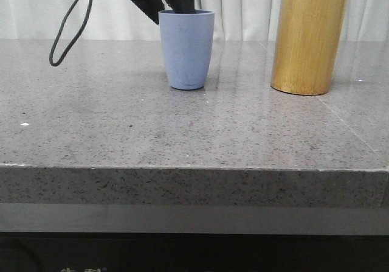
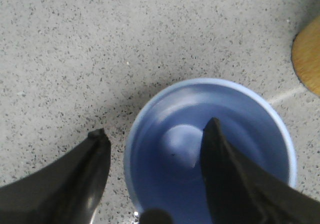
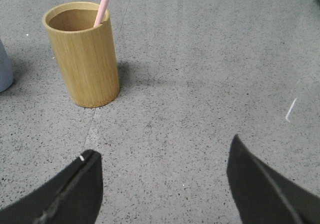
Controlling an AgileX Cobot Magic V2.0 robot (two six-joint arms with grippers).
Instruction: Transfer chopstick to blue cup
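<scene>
Chopstick [image 3: 104, 4] — near-upright, in holder [image 3: 85, 58]

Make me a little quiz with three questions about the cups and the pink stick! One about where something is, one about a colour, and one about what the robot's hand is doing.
1. Where is the chopstick?
A. In the bamboo holder
B. In the blue cup
C. Flat on the table

2. What colour is the cup under the left gripper?
A. Red
B. Grey-blue
C. Green

3. What is the left gripper doing?
A. Squeezing the chopstick
B. Open, holding nothing
C. Lifting the bamboo holder

Answers:
1 A, the pink stick pokes out of the bamboo holder's top.
2 B, the left wrist view looks straight down into a blue cup.
3 B, its fingers stand apart over the cup's rim with nothing between them; one finger hangs over the cup's inside.
</scene>
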